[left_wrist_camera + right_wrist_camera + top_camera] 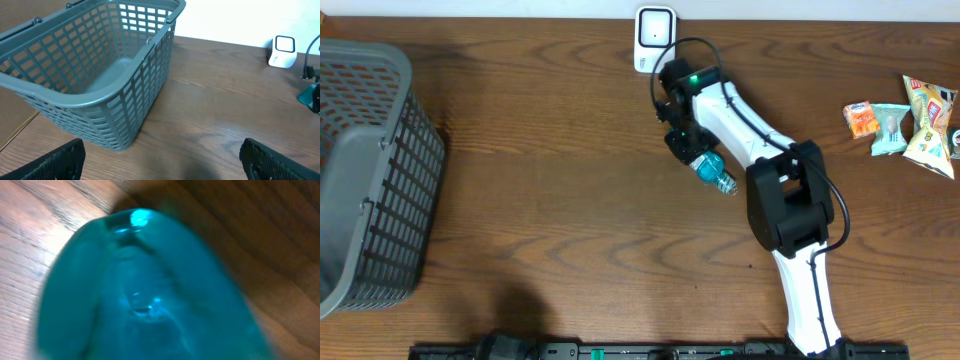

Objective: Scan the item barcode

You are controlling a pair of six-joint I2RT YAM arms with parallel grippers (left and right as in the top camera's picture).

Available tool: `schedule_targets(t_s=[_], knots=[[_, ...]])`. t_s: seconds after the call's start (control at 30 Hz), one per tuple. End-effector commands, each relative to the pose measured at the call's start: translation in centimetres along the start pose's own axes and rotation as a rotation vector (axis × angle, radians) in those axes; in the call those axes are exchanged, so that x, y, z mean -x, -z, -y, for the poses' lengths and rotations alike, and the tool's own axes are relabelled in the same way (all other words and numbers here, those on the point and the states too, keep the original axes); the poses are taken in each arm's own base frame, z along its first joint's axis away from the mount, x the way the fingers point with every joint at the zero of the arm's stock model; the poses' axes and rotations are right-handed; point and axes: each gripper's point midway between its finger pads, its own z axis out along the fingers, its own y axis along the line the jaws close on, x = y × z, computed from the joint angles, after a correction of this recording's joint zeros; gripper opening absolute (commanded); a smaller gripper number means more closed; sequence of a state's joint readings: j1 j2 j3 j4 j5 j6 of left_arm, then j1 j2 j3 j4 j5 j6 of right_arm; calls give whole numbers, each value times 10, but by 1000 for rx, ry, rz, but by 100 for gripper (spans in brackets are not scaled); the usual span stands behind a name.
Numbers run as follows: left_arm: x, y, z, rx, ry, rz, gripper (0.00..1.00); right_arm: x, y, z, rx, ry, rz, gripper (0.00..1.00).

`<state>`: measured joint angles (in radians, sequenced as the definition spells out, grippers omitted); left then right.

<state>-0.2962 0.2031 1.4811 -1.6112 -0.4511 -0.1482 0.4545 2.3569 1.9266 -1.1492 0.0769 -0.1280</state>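
Bottle [712, 172]: translucent teal plastic, rounded and glossy; it lay near the middle of the table, just short of the scanner, at the tip of the right gripper.
Right gripper [682, 140]: black, directly against the bottle; whether its jaws had clamped it could not be told.
Left gripper [164, 162]: jaws spread wide, empty; ribbed black fingers [60, 161].
Scanner [654, 38]: white, rounded-rectangular.
Basket [412, 205]: grey plastic lattice.
Table [550, 150]: dark wood grain.
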Motion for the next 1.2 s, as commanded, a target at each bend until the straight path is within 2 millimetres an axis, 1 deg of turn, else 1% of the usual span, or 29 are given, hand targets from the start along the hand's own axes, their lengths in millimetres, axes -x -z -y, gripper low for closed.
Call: schedule_targets(t_s=[0.0,0.1,0.2,0.27,0.3,0.33,0.37,0.4,0.47,0.5,0.53,0.67,0.9,0.97,1.0,1.03,1.13,1.17], knots=[[-16,0,-5,21,-56,-68,98,0,0,6,-52,-49,1,45],[-16,0,-5,21,-56,-68,98,-1,0,9,-49,-62,0,49],[-16,0,-5,21,-56,-68,98,-1,1,10,-47,-65,3,60],[-16,0,-5,21,-56,-68,98,1,6,8,-32,-66,9,69],[-16,0,-5,21,-56,-68,98,2,10,6,-18,-66,15,71],[-16,0,-5,21,-56,-68,98,6,18,1,14,-66,31,72],[-16,0,-5,21,-56,-68,98,8,24,-1,30,-67,45,70],[-16,0,-5,21,-56,-68,98,11,30,-1,34,-71,64,56],[-16,0,-5,21,-56,-68,98,12,34,-1,35,-72,71,35],[-16,0,-5,21,-56,-68,98,11,34,-2,36,-70,68,29],[-16,0,-5,21,-56,-68,98,9,34,-3,35,-69,62,26],[-16,0,-5,21,-56,-68,98,5,34,-1,22,-87,46,23],[-16,0,-5,21,-56,-68,98,6,34,-1,19,-108,48,24],[-16,0,-5,21,-56,-68,98,5,32,-3,-4,-124,40,24],[-16,0,-5,21,-56,-68,98,4,32,-3,-18,-119,37,26],[-16,0,-5,21,-56,-68,98,3,31,-6,-35,-106,32,33],[-16,0,-5,21,-56,-68,98,3,31,-16,-53,-77,30,36],[-16,0,-5,21,-56,-68,98,4,31,-21,-54,-67,31,39]])
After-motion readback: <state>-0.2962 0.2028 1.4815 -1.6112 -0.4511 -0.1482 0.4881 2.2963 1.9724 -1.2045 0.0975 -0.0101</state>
